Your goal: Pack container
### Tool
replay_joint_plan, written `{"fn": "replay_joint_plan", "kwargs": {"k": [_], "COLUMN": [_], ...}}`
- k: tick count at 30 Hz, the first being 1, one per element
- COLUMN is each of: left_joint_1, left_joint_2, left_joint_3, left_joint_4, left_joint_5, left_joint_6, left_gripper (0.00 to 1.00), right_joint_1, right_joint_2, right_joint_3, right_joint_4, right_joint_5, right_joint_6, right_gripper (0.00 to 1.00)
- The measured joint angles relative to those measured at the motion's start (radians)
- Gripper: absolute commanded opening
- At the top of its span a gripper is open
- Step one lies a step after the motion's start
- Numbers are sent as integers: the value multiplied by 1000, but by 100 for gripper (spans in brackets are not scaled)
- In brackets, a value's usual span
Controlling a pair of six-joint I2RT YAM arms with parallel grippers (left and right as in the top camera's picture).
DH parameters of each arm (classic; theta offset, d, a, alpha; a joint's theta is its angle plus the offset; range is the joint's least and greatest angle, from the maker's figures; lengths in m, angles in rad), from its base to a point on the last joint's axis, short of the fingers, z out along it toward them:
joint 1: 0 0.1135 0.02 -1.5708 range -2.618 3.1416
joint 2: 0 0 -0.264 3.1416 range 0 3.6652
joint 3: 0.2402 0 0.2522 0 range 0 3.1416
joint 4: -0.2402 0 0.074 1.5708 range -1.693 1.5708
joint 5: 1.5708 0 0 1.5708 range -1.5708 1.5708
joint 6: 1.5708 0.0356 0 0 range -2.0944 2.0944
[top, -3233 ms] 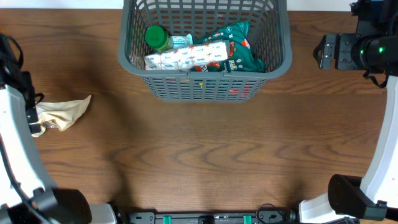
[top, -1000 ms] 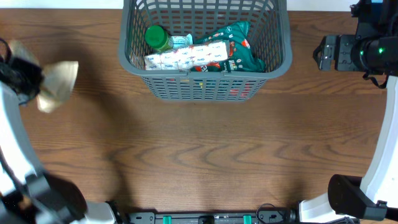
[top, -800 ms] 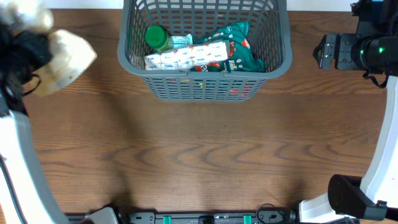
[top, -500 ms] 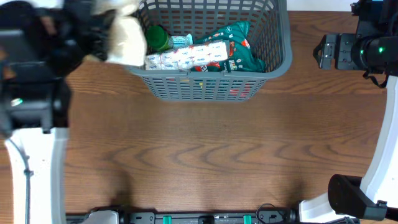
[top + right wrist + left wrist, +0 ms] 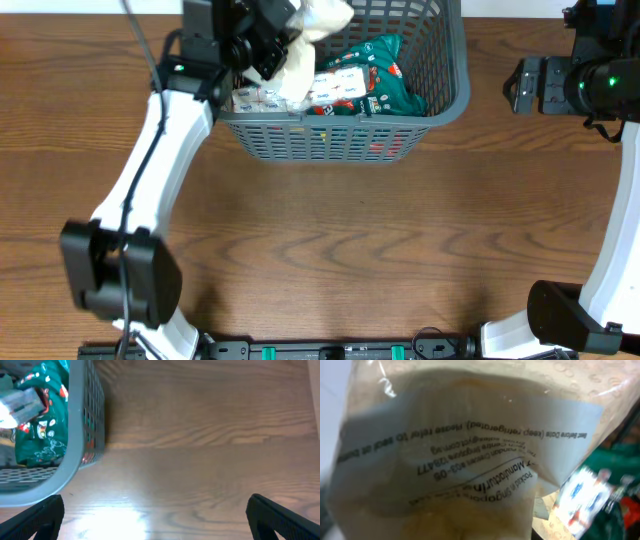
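**Placing the bag into the container**

**Position.** The left gripper [image 5: 265, 40] is clamped on a clear bag [image 5: 305, 55] holding something pale. Its fingers are hidden in the left wrist view, but the overhead view shows the bag hanging from it, clear of the table. The bag hangs over the left part of the container [image 5: 330, 135], which stands at the far edge of the table [image 5: 320, 250], near the middle.

**Procedure (recommended).**
1. Carry the bag fully inside the rim before lowering. It now overlaps the middle of the white carton [image 5: 345, 85].
2. Lower until the bag rests on the goods below, then let go. A drop from height could crush the soft contents.
3. Lay it on top of the carton and the green packet [image 5: 385, 90], not wedged between them.
4. Lift straight up so the fingers clear the lattice wall.

**Markings.** The bag's white label [image 5: 470, 435] appears upside down in the left wrist view. Legible parts: "Best Before Date", "(keep refrigerated)", "Please refer to", "Manufactur…" and "Singapore". The remainder is creased or blurred. Print on the carton and the green packet is too blurred to read.

**Right side.** The right gripper [image 5: 155, 505] stands spread and empty above bare table, well apart from the container's right wall.
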Motion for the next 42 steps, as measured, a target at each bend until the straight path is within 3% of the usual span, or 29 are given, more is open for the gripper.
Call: {"fn": "replay_joint_plan", "kwargs": {"k": [1,2,11,17,22,30,37,42], "left_joint_1": [0,0,1,3,36,151,153,153], "left_joint_2": [22,35,23,-126,-331,-563,-813,-1016], "left_joint_3": [0,-1,-6,23,62,61,-115,-325], "left_joint_4": [-11,-21,-82,-220,-431,-810,-836,-798], "left_joint_5": [0,-3,-13,-174,-344,-524,-578,-584], "left_joint_6": [-5,-10,-63,-66,-118,-326,-383,-406], "left_gripper": [72,98,98,99,99,98,99,99], "right_joint_1": [0,0,0,0,1,88,208,292], "right_joint_2": [0,0,0,0,0,0,-41,-193], "right_joint_3": [0,0,0,-2,-2,-2,-16,-125], "right_joint_4": [-5,-8,-9,157,304,203,183,227], "right_joint_5": [0,0,0,0,-18,-23,74,176], "right_joint_6": [0,0,0,-15,-52,-56,5,52], "right_gripper": [99,99,99,99,99,99,99,99]}}
